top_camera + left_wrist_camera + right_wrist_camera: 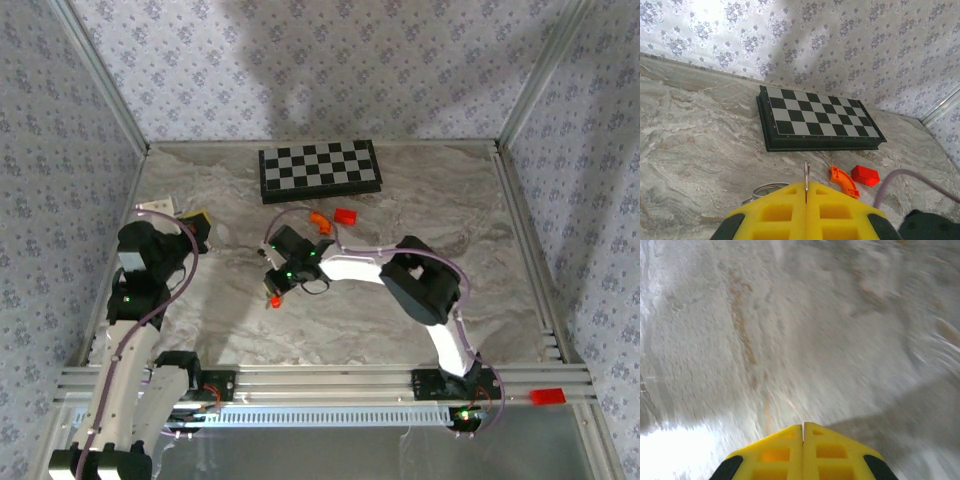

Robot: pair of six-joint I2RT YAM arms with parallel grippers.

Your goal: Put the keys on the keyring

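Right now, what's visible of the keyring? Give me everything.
The keyring is thin, pale grey and looks like metal wire. In the left wrist view a narrow sliver of it stands upright, edge-on, rising out of the seam of the shut left gripper, whose yellow jaws clamp it. A further curve of doubled wire shows just left of the jaws, low over the marble table. I cannot tell whether that part touches the table.
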